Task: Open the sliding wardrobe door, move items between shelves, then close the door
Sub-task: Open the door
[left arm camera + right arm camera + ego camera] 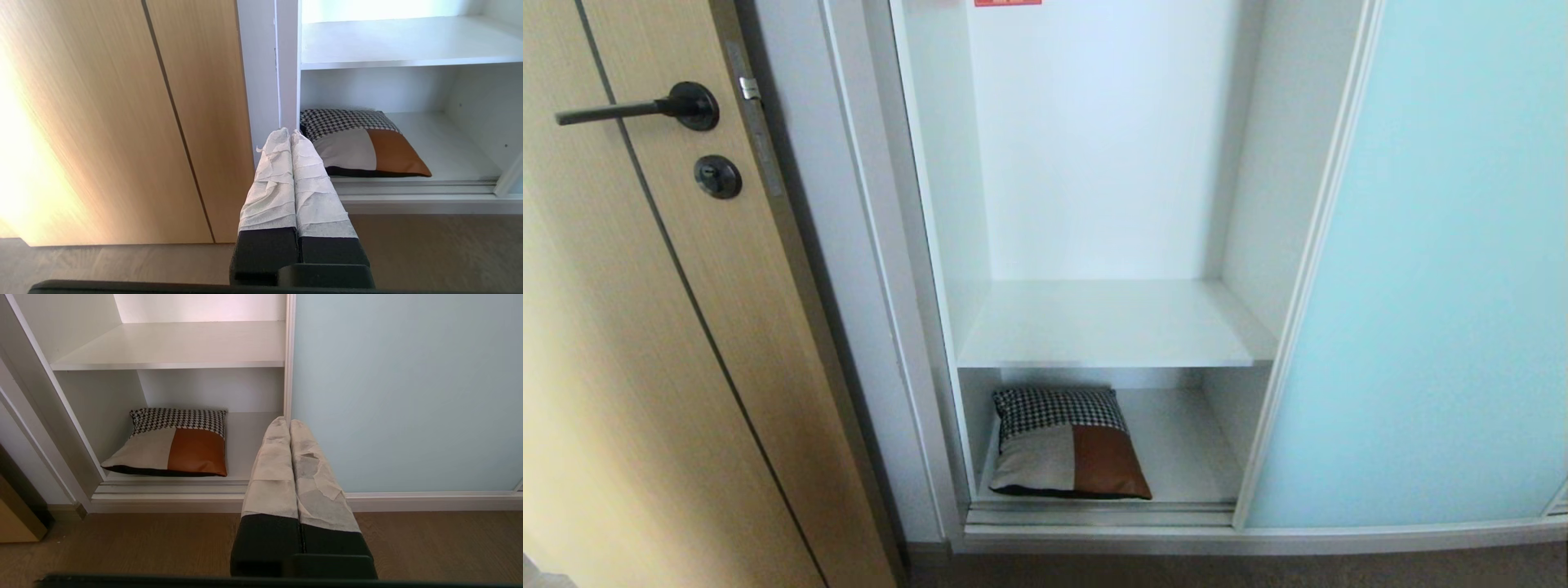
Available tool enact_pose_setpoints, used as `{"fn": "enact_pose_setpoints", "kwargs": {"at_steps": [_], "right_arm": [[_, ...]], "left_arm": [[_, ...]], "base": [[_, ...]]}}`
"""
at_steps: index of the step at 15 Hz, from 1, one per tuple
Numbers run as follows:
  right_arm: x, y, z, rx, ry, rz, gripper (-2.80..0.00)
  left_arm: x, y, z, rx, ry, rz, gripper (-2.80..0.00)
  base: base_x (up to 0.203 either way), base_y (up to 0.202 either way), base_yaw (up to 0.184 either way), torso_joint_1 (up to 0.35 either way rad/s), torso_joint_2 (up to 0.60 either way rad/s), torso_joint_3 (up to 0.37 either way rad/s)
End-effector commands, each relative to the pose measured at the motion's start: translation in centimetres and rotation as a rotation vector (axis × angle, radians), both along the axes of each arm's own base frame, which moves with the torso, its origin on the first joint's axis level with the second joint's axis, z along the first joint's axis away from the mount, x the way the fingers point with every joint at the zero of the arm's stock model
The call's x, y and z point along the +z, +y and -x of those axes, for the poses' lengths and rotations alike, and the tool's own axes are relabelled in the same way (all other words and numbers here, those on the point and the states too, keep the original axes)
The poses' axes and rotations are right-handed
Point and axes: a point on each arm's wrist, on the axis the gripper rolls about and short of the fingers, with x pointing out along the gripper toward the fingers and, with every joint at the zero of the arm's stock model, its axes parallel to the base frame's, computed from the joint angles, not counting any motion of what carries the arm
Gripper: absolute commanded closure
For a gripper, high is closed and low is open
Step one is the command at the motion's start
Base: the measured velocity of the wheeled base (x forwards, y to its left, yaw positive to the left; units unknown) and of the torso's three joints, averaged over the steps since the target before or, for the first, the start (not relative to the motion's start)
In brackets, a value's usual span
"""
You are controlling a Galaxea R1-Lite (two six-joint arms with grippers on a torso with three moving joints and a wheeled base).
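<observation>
The frosted pale-blue sliding wardrobe door (1429, 269) stands slid to the right, leaving the white interior open. A patchwork cushion (1066, 447) with houndstooth, cream and rust-brown panels lies on the bottom shelf (1184, 449), towards its left side. The shelf (1111, 327) above it is bare. Neither arm shows in the head view. My left gripper (290, 131) is shut with nothing in it, hanging over the floor short of the wardrobe frame, with the cushion (359, 143) beyond it. My right gripper (285, 421) is shut and empty too, in front of the door's (408, 388) left edge, and the cushion (175, 445) lies off to its side.
A tan wood door (670, 327) with a black lever handle (645, 106) stands left of the wardrobe. A sliding track (1103, 514) runs along the wardrobe's base. Brown floor (122, 547) lies in front.
</observation>
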Motion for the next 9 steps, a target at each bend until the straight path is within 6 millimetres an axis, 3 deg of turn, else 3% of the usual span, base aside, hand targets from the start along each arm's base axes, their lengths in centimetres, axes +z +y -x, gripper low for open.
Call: {"fn": "enact_pose_setpoints", "kwargs": {"at_steps": [1, 9], "right_arm": [[-0.05, 0.0, -0.01, 0.0, 0.002, 0.0, 0.0], [-0.03, 0.0, -0.01, 0.0, 0.0, 0.0, 0.0]], "left_arm": [[0.03, 0.0, -0.01, 0.001, 0.0, 0.009, 0.0], [-0.02, 0.0, -0.02, 0.001, 0.001, 0.005, 0.0]], "base": [[0.0, 0.0, 0.0, 0.0, 0.0, 0.0], [0.0, 0.0, 0.0, 0.0, 0.0, 0.0]]}}
